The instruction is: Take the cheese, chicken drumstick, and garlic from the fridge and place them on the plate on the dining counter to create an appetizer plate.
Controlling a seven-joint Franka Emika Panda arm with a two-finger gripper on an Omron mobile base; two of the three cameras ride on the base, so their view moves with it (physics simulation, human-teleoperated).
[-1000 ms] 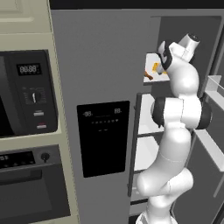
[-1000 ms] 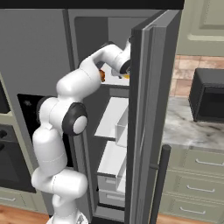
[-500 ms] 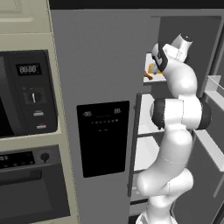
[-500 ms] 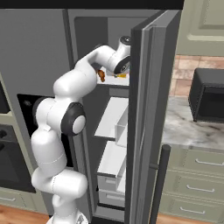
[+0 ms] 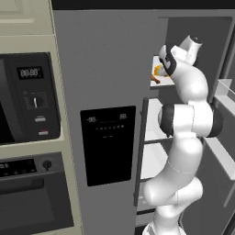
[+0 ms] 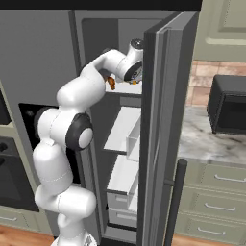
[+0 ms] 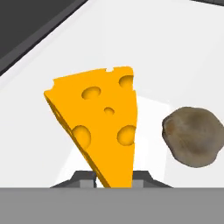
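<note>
1. On the upper white shelf (image 7: 183, 39) of the tall grey fridge with the black dispenser panel (image 5: 98, 92): small yellow-orange wedge of holed cheese (image 7: 103, 120), lying flat, thin tip pointing down toward the camera.
2. Wedge tip sitting right between the two dark fingers (image 7: 85, 177), one finger tip showing either side of it at the bottom of the hand view; contact with the cheese not clear, so cannot tell whether gripping or merely straddling.
3. Just beside the cheese in the hand view, a rounded brown-grey lump (image 7: 193, 135), apart from the wedge by a narrow strip of shelf; its identity cannot be told.
4. Seen from the left base camera, orange and brown items (image 5: 158, 72) at the shelf front, beside the white arm's wrist.
5. Seen from the right base camera, small orange-brown piece (image 6: 111, 82) at the shelf edge, by the arm's forearm.
6. Dark back wall of the compartment (image 7: 30, 26) running diagonally behind the wedge; bare white shelf open beyond and beside it.
7. Open grey fridge door (image 6: 161, 129) close along the arm's right side; closed left door with its long vertical handle (image 5: 137, 151) on the other.
</note>
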